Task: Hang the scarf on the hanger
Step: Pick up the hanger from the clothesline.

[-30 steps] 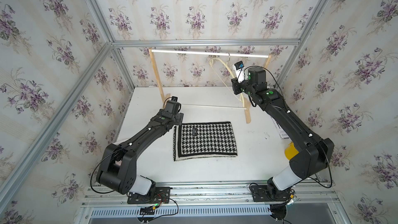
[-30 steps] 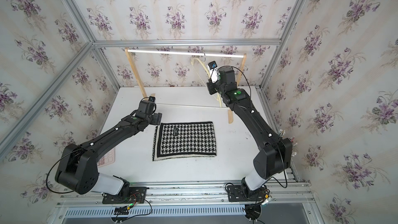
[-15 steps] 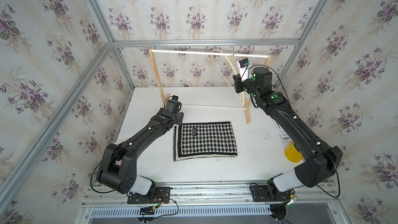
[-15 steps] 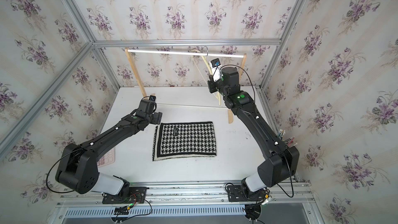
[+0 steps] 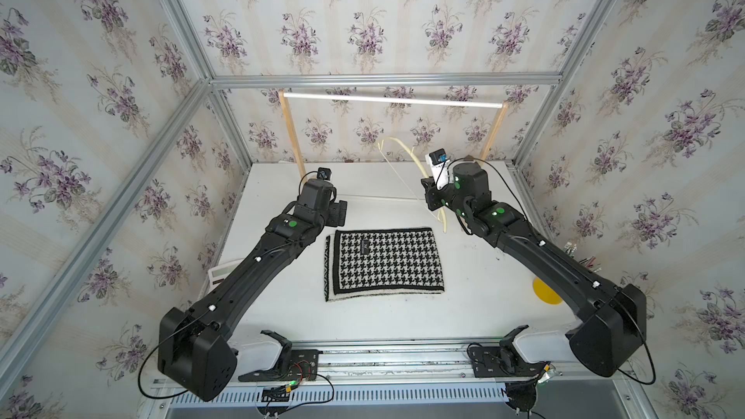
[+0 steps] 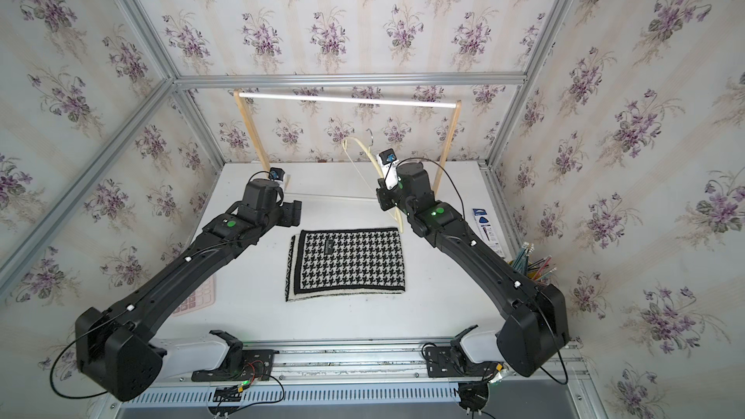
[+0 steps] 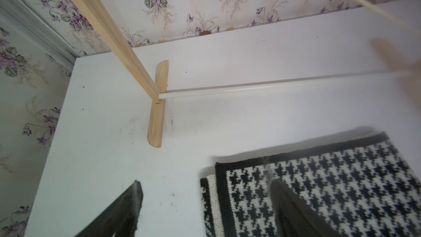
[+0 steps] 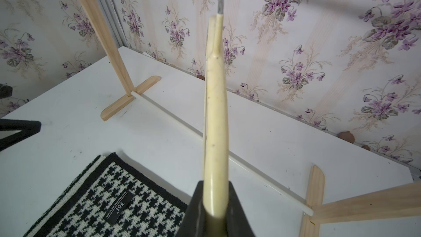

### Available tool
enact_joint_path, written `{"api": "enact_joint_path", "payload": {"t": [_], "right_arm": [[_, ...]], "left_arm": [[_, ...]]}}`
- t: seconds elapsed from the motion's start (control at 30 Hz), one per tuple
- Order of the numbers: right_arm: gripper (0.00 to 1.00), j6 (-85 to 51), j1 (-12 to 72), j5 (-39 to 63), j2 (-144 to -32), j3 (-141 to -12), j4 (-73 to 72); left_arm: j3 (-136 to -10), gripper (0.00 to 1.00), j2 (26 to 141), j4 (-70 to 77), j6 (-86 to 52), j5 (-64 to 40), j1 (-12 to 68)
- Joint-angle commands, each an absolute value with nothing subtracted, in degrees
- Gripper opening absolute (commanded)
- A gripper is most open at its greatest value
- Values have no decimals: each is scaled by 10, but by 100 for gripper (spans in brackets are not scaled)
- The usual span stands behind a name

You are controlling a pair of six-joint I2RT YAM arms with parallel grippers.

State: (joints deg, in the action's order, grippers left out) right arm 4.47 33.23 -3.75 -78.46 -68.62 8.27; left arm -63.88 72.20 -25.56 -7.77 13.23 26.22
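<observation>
Folded black-and-white houndstooth knitted scarf (image 5: 387, 264) lies mid white desk (image 5: 483, 308); left hand (image 7: 205, 181) spread, right hand (image 8: 215, 185) pinching thin cream curved hanger (image 8: 215, 110).

The houndstooth scarf (image 5: 385, 264) lies flat in the middle of the bench (image 5: 483, 312). The left hand (image 5: 338, 212) hangs just off its 10 o'clock corner. At 1 o'clock the right hand (image 5: 432, 198) grips the cream hanger (image 5: 412, 151), held tilted. The wooden rack (image 5: 393, 101) stands at 12 o'clock.
</observation>
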Motion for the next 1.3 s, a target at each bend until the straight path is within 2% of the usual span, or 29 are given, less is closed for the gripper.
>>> {"api": "enact_joint_path", "payload": {"t": [0.0, 0.43, 0.6, 0.9, 1.17, 1.27], "right_arm": [[0, 38, 359, -70, -768, -667, 33], [0, 16, 484, -116, -730, -563, -8], [0, 35, 513, -144, -737, -544, -40], [0, 52, 522, -144, -720, -499, -118], [0, 53, 527, -124, -712, -494, -124], [0, 57, 528, -130, -720, -496, -122]], "left_arm": [[-637, 88, 695, -280, -135, 72, 264], [-649, 87, 685, -229, -245, -92, 269], [-626, 86, 677, -180, -299, -115, 269], [-602, 80, 675, -84, -437, -130, 265], [-648, 73, 773, -34, -504, -163, 261], [-660, 72, 776, -44, -506, -157, 261]]}}
